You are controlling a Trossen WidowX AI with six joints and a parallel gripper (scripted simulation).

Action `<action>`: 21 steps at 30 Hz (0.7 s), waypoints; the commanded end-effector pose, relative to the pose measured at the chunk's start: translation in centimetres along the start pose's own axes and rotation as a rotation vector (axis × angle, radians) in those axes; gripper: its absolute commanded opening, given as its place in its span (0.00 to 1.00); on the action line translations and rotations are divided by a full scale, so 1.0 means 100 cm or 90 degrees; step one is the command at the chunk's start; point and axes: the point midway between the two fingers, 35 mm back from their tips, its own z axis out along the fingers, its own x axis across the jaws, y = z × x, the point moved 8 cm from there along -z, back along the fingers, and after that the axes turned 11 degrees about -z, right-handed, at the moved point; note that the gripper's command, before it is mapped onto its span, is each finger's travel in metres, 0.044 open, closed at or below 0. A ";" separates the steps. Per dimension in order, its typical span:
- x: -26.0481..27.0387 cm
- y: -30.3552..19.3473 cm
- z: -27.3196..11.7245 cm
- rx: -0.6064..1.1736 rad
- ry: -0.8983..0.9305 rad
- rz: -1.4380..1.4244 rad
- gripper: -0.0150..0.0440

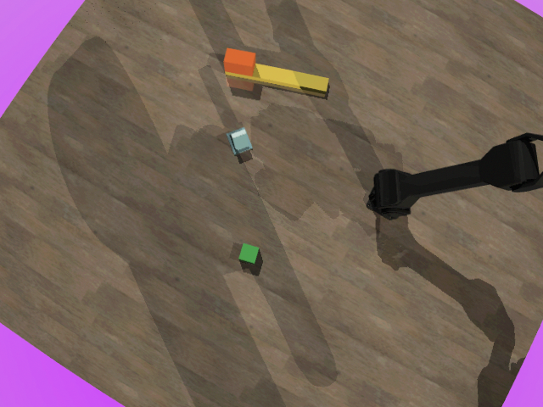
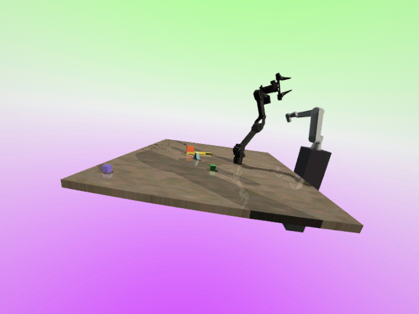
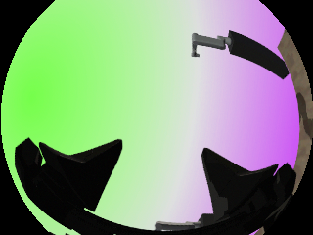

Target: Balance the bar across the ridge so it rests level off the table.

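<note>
The yellow bar (image 1: 280, 76) (image 2: 203, 154) lies low at the table, with an orange block (image 1: 239, 60) (image 2: 190, 148) at its left end. The ridge is a small pale teal wedge (image 1: 240, 140) (image 2: 197, 156). In the top view it stands apart from the bar, below it in the picture, with nothing on it. My gripper (image 2: 291, 84) (image 3: 163, 149) is open and empty, high above the table's right side and turned away from the bar and ridge. Its fingers are out of view in the top view. Bar and ridge are not in the wrist view.
A green block (image 1: 249, 253) (image 2: 213, 167) stands on the table (image 2: 152, 189). A purple block (image 2: 107, 168) is near the table's left corner. A grey arm (image 2: 316, 125) (image 3: 210, 42) stands on a dark pedestal (image 2: 309, 165) beyond the right edge.
</note>
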 end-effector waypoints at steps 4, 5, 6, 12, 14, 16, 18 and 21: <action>0.008 0.013 -0.003 -0.015 0.027 0.080 0.79; 0.011 0.018 -0.004 -0.020 0.039 0.111 0.79; 0.014 0.023 -0.005 -0.025 0.050 0.143 0.79; 0.031 0.057 -0.017 -0.042 0.132 0.328 0.79; 0.037 0.069 -0.023 -0.041 0.164 0.389 0.79; 0.042 0.081 -0.030 -0.038 0.197 0.448 0.79; 0.045 0.090 -0.035 -0.035 0.221 0.488 0.79; 0.049 0.098 -0.039 -0.035 0.246 0.532 0.79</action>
